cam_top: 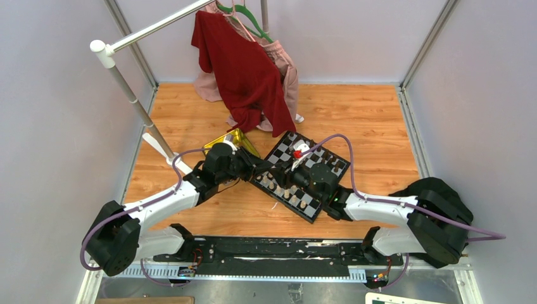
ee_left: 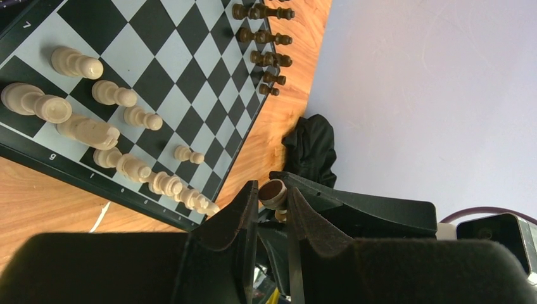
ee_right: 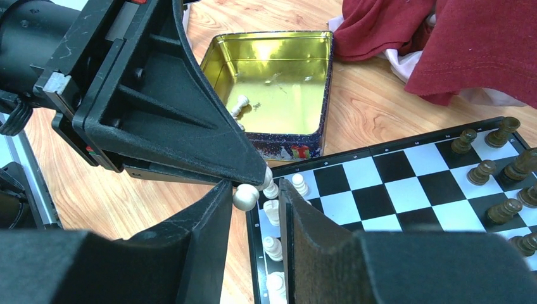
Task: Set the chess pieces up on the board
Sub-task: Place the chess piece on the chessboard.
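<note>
1. We judge the pawn (ee_right: 245, 196) light, rigid and smooth. It is not fragile, but the round head would likely slip off flat pads. The best hold is the narrow waist between head and foot. The foot is small, so it could tip on set-down.
2. It looks like a cream turned piece with a ball head and a flared foot. The underside is brown and faces the left wrist camera.
3. In the top view the pawn is in the air over the board's 9 o'clock corner, between the two grippers and not on any square.
4. The left gripper (ee_left: 272, 191) is clenched on the pawn, with the head poking out past its tips.
5. The right gripper (ee_right: 254, 186) has its jaws apart. The pawn's head sits in the gap, closer to one finger. We see no squeeze, and we cannot tell whether it touches.
6. The board (ee_right: 373, 202) is flat, checkered and black-bordered. In the left wrist view the cream pieces (ee_left: 114, 95) stand in two ragged rows at 9 o'clock. The dark pieces (ee_left: 263, 38) line the far edge at 12 o'clock. We judge setup part done.
7. A gold tin (ee_right: 285, 142) sits just beside the board's corner, at the board's 10 o'clock in the top view. At least two loose pieces lie inside it.
8. A red garment (ee_right: 456, 44) hangs from a rack at the board's 11 o'clock.
</note>
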Tool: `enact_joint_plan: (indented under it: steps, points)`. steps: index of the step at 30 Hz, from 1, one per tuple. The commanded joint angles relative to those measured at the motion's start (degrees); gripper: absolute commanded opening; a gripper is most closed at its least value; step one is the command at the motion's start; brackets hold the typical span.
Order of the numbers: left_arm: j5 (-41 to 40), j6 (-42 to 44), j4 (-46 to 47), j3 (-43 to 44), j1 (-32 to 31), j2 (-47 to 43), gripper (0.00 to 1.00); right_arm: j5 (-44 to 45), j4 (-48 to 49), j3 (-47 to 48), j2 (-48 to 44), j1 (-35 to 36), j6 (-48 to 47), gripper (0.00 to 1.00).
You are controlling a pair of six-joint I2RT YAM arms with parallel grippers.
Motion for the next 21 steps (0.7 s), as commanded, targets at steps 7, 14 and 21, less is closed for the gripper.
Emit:
enact_joint_plan:
  steps: [7, 14, 21]
  points:
    - [0.12, 1.07, 0.98, -0.81, 0.27, -0.84, 0.0, 0.3, 1.44, 1.04, -1.4, -0.75, 0.83, 0.37]
    - [-0.07, 1.16, 0.94, -1.29, 0.34, -1.06, 0.0, 0.49, 0.97, 1.03, -2.08, -0.8, 0.89, 0.24]
    - [-0.23, 1.69, 0.93, -1.13, 0.34, -1.28, 0.0, 0.83, -0.42, 1.5, -2.24, -0.84, 0.84, 0.01]
